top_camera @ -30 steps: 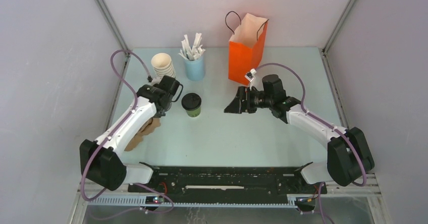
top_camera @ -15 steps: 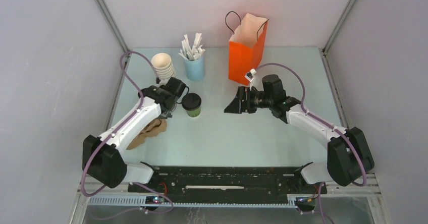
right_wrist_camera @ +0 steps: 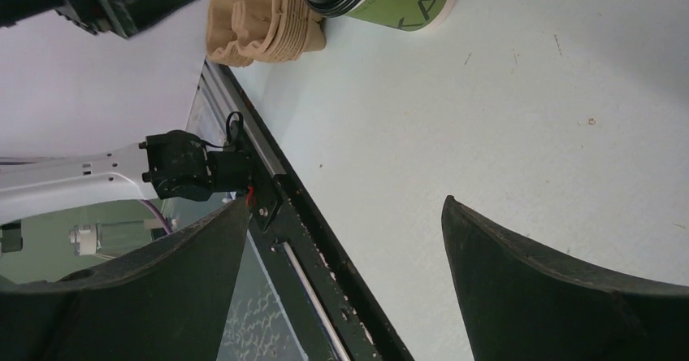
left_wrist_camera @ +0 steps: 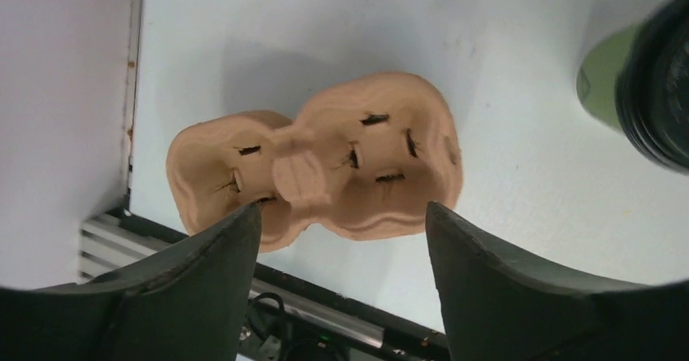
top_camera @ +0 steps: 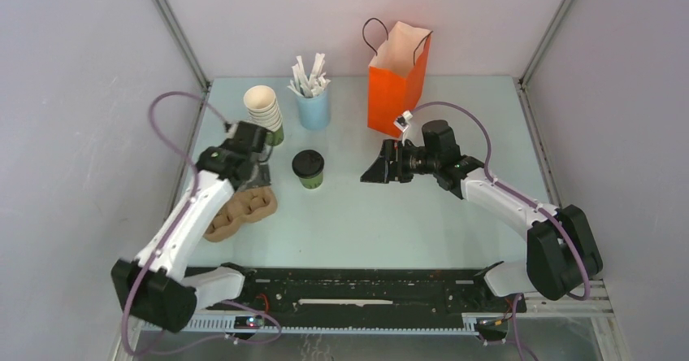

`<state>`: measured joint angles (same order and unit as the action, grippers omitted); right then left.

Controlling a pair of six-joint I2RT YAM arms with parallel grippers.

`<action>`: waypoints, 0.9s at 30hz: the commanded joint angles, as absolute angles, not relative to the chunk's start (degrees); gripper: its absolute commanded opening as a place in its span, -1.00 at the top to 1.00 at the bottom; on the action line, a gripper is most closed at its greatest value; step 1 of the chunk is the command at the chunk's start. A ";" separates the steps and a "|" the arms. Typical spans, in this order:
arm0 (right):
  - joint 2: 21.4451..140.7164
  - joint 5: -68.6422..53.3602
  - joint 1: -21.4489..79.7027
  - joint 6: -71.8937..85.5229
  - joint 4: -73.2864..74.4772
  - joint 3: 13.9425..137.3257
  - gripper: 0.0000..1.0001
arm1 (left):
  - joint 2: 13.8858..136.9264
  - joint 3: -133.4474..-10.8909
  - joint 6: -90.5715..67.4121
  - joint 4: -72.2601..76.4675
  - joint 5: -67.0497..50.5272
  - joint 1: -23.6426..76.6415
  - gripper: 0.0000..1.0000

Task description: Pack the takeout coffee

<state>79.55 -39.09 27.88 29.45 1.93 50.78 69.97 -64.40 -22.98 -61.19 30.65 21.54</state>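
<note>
Two grippers show, and we find both spread wide with nothing between the fingers; the left gripper (left_wrist_camera: 341, 215) hangs over the carrier (left_wrist_camera: 325, 170), a brown pulp tray with two wells lying flat on the left side of the table (top_camera: 366, 215), and in its wrist view its fingers frame the carrier's near edge, though we cannot tell whether they touch it; the coffee (top_camera: 308, 168) stands upright on the table with its black lid on, just right of the carrier's far end and not in either well; it sits near of the blue cup (top_camera: 313, 107) of white sticks and well left of the orange bag (top_camera: 396, 80), which stands open at the far side; a stack of cups (top_camera: 263, 109) stands to the left of the blue cup, far of the left gripper; the right gripper (right_wrist_camera: 344, 202) hovers right of the coffee and just near of the bag, pointing left across the table toward the coffee and well apart from it; from its wrist view we see the coffee and the carrier side by side beyond its parted fingers.
</note>
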 commanded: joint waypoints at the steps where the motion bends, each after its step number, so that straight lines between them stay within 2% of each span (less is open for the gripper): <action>1: 78.73 -39.50 28.39 28.35 0.80 50.98 -0.94 | 61.94 -59.27 -20.88 -58.14 22.06 10.44 -0.60; 4: 78.37 -39.63 28.48 28.32 0.79 50.98 -0.94 | 62.92 -56.72 -19.90 -56.39 15.20 3.05 -0.68; 6: 78.16 -39.64 28.52 28.31 0.79 50.98 -0.94 | 65.39 -56.59 -19.81 -55.86 12.47 0.98 -0.97; 8: 77.90 -39.49 28.56 28.18 0.95 50.98 -0.94 | 67.80 -55.34 -20.83 -54.19 9.39 -2.05 -1.00; 13: 77.11 -39.11 28.57 27.80 1.31 50.98 -0.94 | 72.16 -53.89 -23.04 -53.31 9.42 -3.95 -0.79; 22: 76.82 -39.11 28.65 27.77 1.34 50.98 -0.94 | 75.85 -53.89 -24.23 -53.66 14.13 -4.67 -0.26; 27: 76.95 -39.03 28.73 27.77 1.32 50.98 -0.94 | 76.84 -54.07 -23.95 -53.63 15.37 -4.85 -0.23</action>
